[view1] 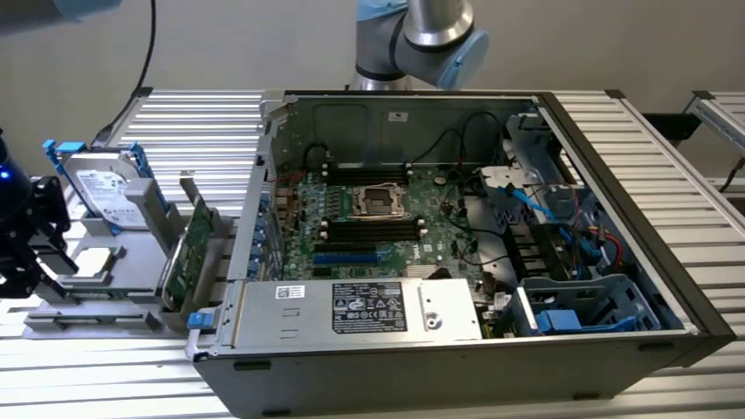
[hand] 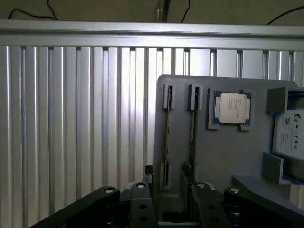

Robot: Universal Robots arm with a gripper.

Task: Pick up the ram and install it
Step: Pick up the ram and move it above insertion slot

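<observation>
A ribbed aluminium table [view1: 174, 131] carries an open case [view1: 466, 371]. Toward the exterior view's left it also carries a grey holder [view1: 111, 262] of spare parts. The hand [view1: 26, 240] hangs at the holder's outer end, well apart from the case.

In the wrist view the hand [hand: 166, 183] has its fingers [hand: 142, 202] partly open, and it grips nothing. The ram [hand: 167, 137] stands on edge in a slot of the holder [hand: 223, 156], showing as a thin pale strip. Its near end falls in the gap between the fingers. A second strip [hand: 193, 128] stands in the neighbouring slot just beside it, in line with one finger. Near them sit a CPU [hand: 232, 108] and a drive [hand: 290, 137].

I judge this to be the approach for the pick, with nothing lifted and nothing installed. Taking the ram calls for the fingers to straddle that one strip alone, clear of its neighbour. They must then close on its flat faces without tilting it in the slot.

Several things are hard to make out:
- The ram's chips cannot be seen, since only its edge faces the wrist camera.
- I cannot tell whether the second strip is another stick.
- I cannot tell how far the fingertips stand above the ram.
- In the exterior view the frame's edge cuts the hand.
- A green card [view1: 187, 253] stands between the hand and the case.
- The board's dark slots [view1: 372, 229] are too fine to judge as free or filled.
</observation>
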